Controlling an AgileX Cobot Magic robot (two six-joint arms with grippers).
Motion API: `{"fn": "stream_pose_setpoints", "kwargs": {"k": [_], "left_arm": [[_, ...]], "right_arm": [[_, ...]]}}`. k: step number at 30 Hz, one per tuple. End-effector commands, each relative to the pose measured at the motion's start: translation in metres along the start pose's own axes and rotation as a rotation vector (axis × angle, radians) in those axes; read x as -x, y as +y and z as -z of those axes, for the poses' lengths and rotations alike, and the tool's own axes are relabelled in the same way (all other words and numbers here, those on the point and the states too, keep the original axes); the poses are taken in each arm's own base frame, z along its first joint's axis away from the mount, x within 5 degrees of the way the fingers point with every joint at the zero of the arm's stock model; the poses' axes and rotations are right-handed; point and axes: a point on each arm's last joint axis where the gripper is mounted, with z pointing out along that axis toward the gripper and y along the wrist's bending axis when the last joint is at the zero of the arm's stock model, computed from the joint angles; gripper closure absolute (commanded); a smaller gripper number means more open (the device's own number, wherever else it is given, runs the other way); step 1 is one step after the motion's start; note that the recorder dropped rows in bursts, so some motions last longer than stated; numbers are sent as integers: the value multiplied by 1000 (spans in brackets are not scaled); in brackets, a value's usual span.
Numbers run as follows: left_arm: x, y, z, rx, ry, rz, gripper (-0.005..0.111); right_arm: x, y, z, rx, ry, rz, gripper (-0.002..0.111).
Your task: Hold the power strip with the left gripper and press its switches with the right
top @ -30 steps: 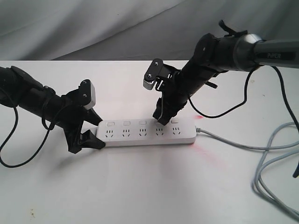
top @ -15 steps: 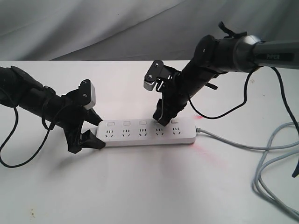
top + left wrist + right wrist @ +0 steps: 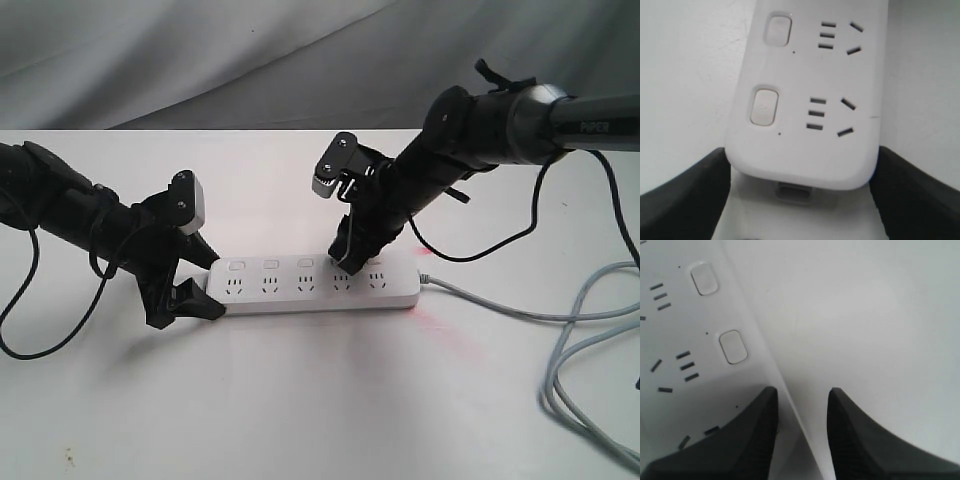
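The power strip (image 3: 300,292) lies flat on the white surface (image 3: 300,400), lengthwise across the exterior view. Its sockets face up, with the row of switches (image 3: 270,264) along its far edge.

My left jaws are pinching its rounded left end across the width. One of my left fingers (image 3: 192,306) sits against the near side and the other against the far side. In my left wrist view both black wedges touch the strip's corners, with the end cap between them. Two switches and two sockets run away from that grip in the same view.

My right jaws come down steeply from the far right onto the strip near the fourth switch from the left, which they hide in the exterior view. They stand a little apart and hold nothing. In my right wrist view the strip's far edge runs into the gap between my right fingers (image 3: 740,445). One tip is over the strip's top face, the other over bare surface just behind it. Two more switches show just beyond the tips. Whether the tip over the strip is actually pressing down on a switch, I cannot tell.

At the strip's right end a grey cord (image 3: 500,306) leaves and loops off toward the right edge. A faint red glow (image 3: 435,320) tints the surface just beside that end.
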Motion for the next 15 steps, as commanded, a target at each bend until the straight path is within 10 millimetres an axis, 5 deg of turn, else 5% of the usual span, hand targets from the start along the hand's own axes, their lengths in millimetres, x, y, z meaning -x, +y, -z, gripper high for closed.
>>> {"fn": "stream_pose_setpoints", "kwargs": {"k": [1, 7, 15], "left_arm": [[2, 2, 1, 7, -9, 1, 53], [2, 2, 1, 7, -9, 1, 53], [2, 2, 1, 7, -9, 1, 53]], "right_arm": [[-16, 3, -12, 33, 70, 39, 76], [-9, 1, -6, 4, 27, 19, 76], [13, -2, 29, -89, -58, 35, 76]]}}
